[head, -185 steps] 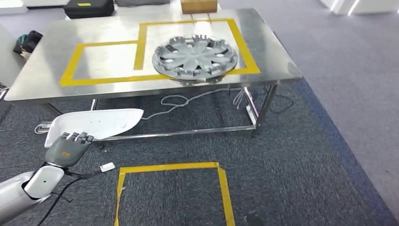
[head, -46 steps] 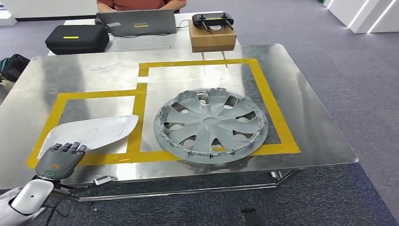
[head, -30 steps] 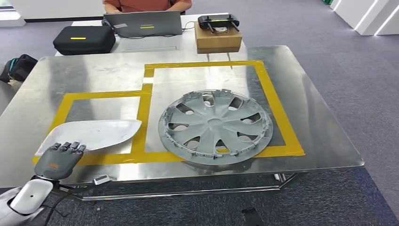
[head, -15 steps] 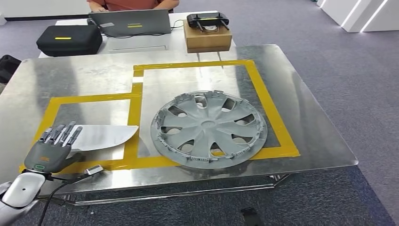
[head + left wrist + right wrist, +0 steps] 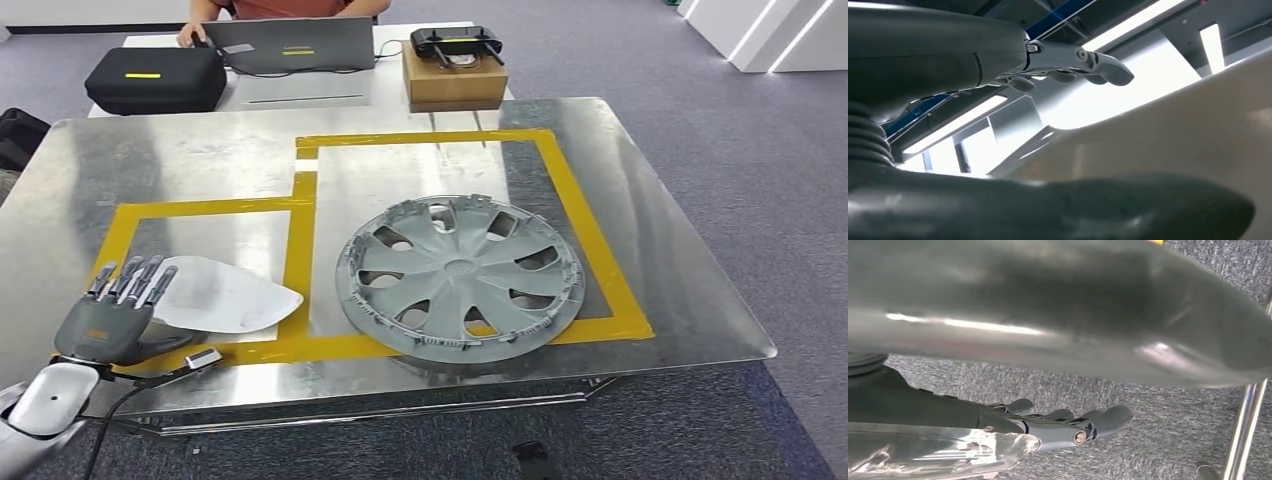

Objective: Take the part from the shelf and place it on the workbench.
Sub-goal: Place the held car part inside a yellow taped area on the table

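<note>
White part on workbench, left hand spread at its edge

Left hand (image 5: 108,322) w/ fingers (image 5: 130,278) apart, lying at the near-left end of the white curved part (image 5: 225,297); the part rests on the steel workbench (image 5: 650,210) inside the smaller yellow tape box (image 5: 298,215), just beside the grey wheel cover (image 5: 459,273). Fingertips seem to overlap the part's edge, contact unclear. Right hand (image 5: 1068,427) over carpet, fingers extended, holding nothing

white part (image 5: 225,297): 1 | hubcap (image 5: 460,275): 1 | laptop (image 5: 297,45): 1 | black case (image 5: 155,79): 1
</note>
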`<state>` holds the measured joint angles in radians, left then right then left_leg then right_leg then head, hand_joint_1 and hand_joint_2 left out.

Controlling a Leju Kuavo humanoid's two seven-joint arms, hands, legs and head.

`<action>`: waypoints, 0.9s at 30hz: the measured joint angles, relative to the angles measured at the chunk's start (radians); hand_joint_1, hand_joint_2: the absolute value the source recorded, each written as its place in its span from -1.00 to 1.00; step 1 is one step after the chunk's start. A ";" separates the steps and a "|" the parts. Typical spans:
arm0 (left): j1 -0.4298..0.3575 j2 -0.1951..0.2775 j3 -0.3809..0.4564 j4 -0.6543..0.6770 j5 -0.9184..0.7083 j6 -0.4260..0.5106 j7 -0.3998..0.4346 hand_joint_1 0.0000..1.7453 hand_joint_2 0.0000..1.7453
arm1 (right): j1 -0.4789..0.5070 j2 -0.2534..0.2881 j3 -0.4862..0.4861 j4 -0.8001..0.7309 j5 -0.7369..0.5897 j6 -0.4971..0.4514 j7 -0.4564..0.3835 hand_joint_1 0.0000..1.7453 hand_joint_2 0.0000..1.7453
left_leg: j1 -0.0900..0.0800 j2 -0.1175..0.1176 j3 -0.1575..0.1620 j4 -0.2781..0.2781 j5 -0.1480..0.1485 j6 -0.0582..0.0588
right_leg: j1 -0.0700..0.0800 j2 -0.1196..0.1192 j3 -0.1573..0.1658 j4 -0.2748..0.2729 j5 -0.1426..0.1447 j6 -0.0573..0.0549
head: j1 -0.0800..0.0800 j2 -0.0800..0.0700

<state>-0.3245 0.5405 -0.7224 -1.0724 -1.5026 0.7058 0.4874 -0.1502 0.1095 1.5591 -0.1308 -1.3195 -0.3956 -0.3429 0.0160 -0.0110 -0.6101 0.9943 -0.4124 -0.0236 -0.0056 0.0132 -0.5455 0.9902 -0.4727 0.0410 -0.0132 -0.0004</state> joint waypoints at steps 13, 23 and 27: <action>-0.005 -0.003 -0.001 0.016 0.000 0.000 -0.016 -1.00 -1.00 | 0.000 0.000 0.001 0.000 0.000 0.000 0.000 -1.00 -1.00 | 0.000 0.000 0.005 -0.004 0.000 0.004 | 0.000 0.000 0.002 -0.001 0.000 0.002 | 0.000 0.000; 0.017 -0.022 0.045 0.017 0.000 0.000 -0.068 -1.00 -1.00 | 0.005 0.000 0.001 0.000 -0.001 -0.004 0.002 -1.00 -1.00 | 0.001 0.006 0.025 -0.029 0.011 0.030 | -0.006 -0.005 -0.150 0.293 -0.126 0.023 | 0.004 0.000; 0.028 -0.033 0.066 0.018 0.000 0.000 -0.087 -1.00 -1.00 | 0.005 0.000 0.001 0.000 -0.004 -0.005 0.002 -1.00 -1.00 | 0.005 0.003 0.025 -0.019 0.006 0.011 | -0.012 -0.003 -0.065 0.096 -0.008 0.026 | 0.005 0.000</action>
<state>-0.2967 0.5078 -0.6569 -1.0548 -1.5026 0.7057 0.4003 -0.1449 0.1097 1.5599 -0.1309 -1.3235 -0.4002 -0.3410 0.0215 -0.0081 -0.5855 0.9751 -0.4065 -0.0122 -0.0173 0.0099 -0.6110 1.0866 -0.4803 0.0670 -0.0078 -0.0004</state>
